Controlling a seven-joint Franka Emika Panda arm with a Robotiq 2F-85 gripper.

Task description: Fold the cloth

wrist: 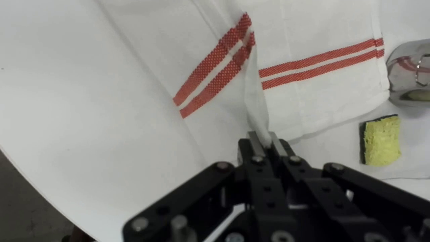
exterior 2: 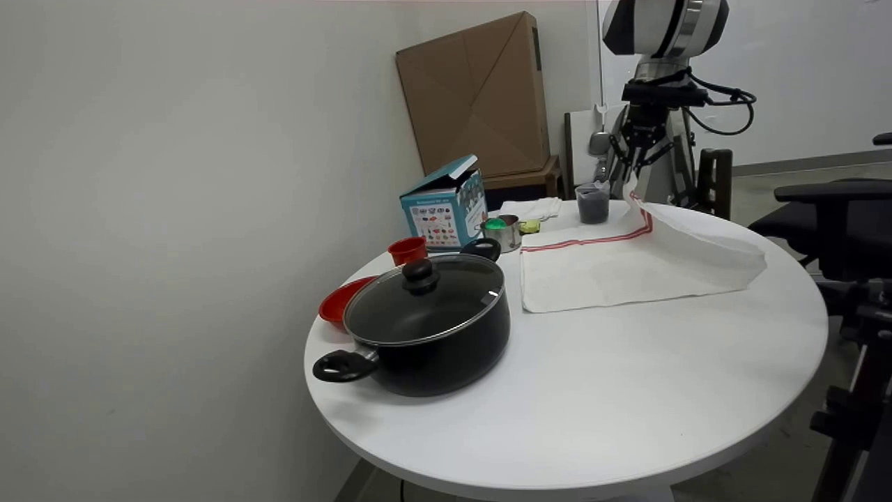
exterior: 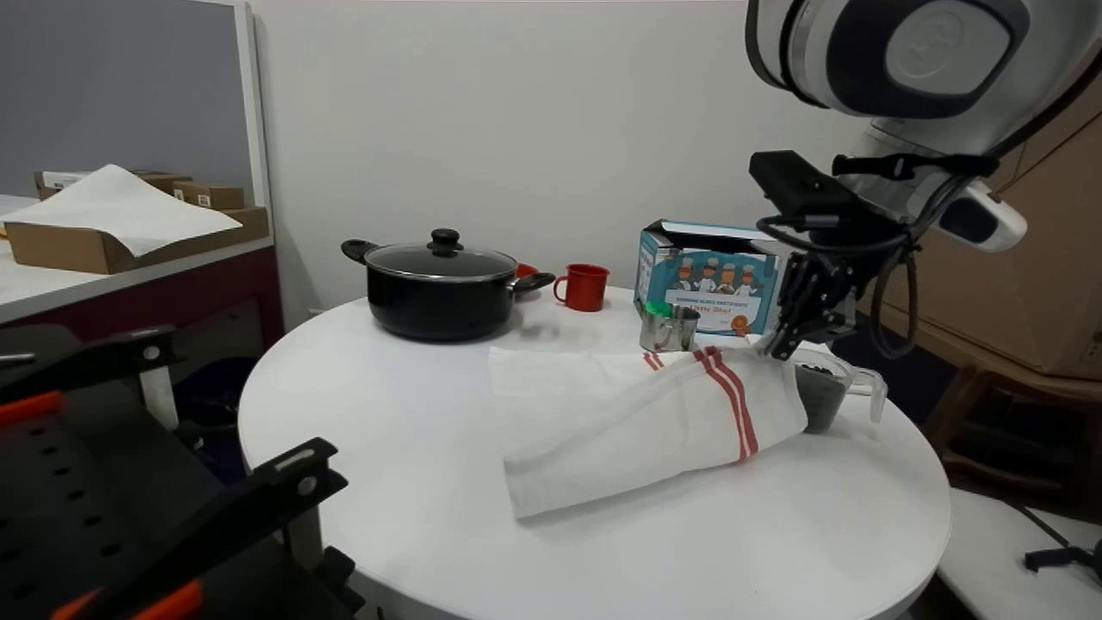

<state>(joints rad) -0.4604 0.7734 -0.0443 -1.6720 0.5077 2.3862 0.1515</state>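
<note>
The white cloth with narrow red stripes (exterior: 620, 448) lies on the round white table, and shows in both exterior views (exterior 2: 613, 272). Its striped end is lifted at one corner, with a raised fold running from the gripper back across the towel. My gripper (exterior: 772, 346) is shut on that bunched corner and holds it a little above the table, also in an exterior view (exterior 2: 633, 171). In the wrist view the fingertips (wrist: 266, 139) pinch a narrow white tip of the cloth (wrist: 315, 37). The cloth's underside is partly hidden by the fold.
A clear measuring cup with dark contents (exterior 2: 593, 206) stands close to the gripper. A metal cup (exterior: 670, 331) touches or nearly touches the cloth edge. A sponge (wrist: 382, 140), blue box (exterior: 710, 280), red mug (exterior: 586, 288), red bowl (exterior 2: 338, 304) and black lidded pot (exterior: 439, 297) stand around.
</note>
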